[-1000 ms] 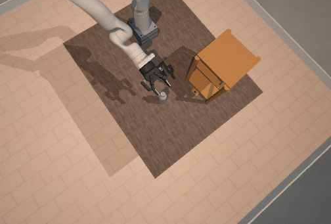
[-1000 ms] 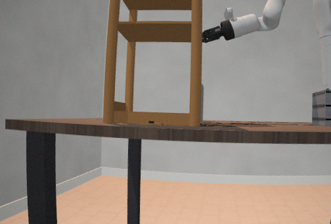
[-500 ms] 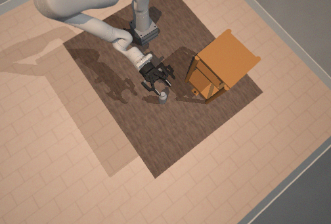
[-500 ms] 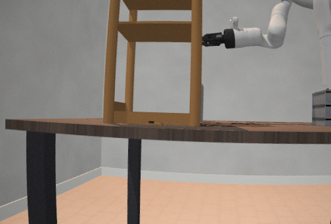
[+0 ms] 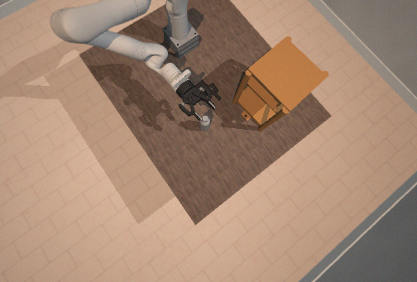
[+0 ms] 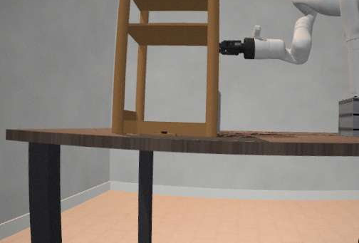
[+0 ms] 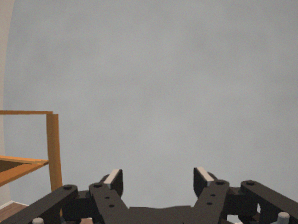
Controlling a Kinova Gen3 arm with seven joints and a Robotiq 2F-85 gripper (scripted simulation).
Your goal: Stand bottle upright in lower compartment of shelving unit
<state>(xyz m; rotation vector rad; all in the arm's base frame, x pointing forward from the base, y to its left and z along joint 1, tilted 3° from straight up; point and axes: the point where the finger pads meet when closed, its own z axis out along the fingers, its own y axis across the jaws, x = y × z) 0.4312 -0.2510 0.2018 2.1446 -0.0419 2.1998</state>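
The small grey bottle (image 5: 204, 123) stands upright on the dark wooden table (image 5: 215, 176) (image 6: 178, 144), in front of the orange shelving unit (image 5: 285, 73) (image 6: 213, 45) (image 7: 52, 145). In the side view only a thin grey sliver of the bottle (image 6: 219, 110) shows behind the unit's right post. My gripper (image 5: 203, 109) (image 6: 221, 48) (image 7: 158, 179) is open and empty. It points sideways, high above the table at about the height of the middle shelf, just beside the unit's right post and above the bottle. The lower compartment's floor (image 6: 164, 127) holds nothing.
The arm's base block (image 5: 182, 44) (image 6: 349, 116) stands at the back of the table. The shelving unit is tall and open-fronted, with a low front lip. The wrist view faces a plain grey wall.
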